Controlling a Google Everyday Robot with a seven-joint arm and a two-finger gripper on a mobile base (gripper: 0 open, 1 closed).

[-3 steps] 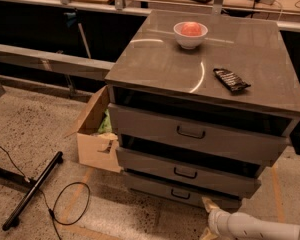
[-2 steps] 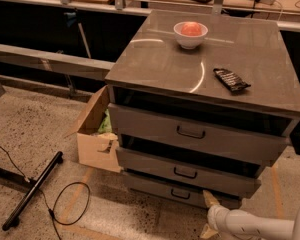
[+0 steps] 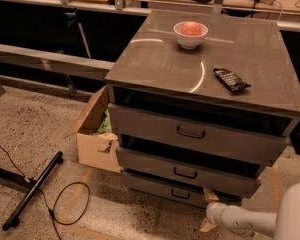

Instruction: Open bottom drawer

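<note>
- Nearest me, at the bottom right, my gripper (image 3: pixel 208 211) sits low by the floor. It is just right of the bottom drawer's handle (image 3: pixel 180 194), with its two tan tips spread apart and nothing between them.
- I judge this as the approach step: no grasp made, and the bottom drawer (image 3: pixel 150 186) looks nearly closed at the foot of the cabinet.
- Next I need to move the gripper left to the handle, get it around that small loop, close, and pull straight towards me.
- Drawers: three, each with one black handle. The middle drawer (image 3: pixel 155 165) and top drawer (image 3: pixel 150 126) stack above the target.
- Left of the cabinet: one open cardboard box (image 3: pixel 95 149), one looped cable (image 3: pixel 70 204) and one black stand leg (image 3: pixel 32 191) on the floor.
- Farther off, on the cabinet top (image 3: pixel 160 59): one white bowl (image 3: pixel 190 35) holding one reddish round thing, and one dark packet (image 3: pixel 231 80) on the right.
</note>
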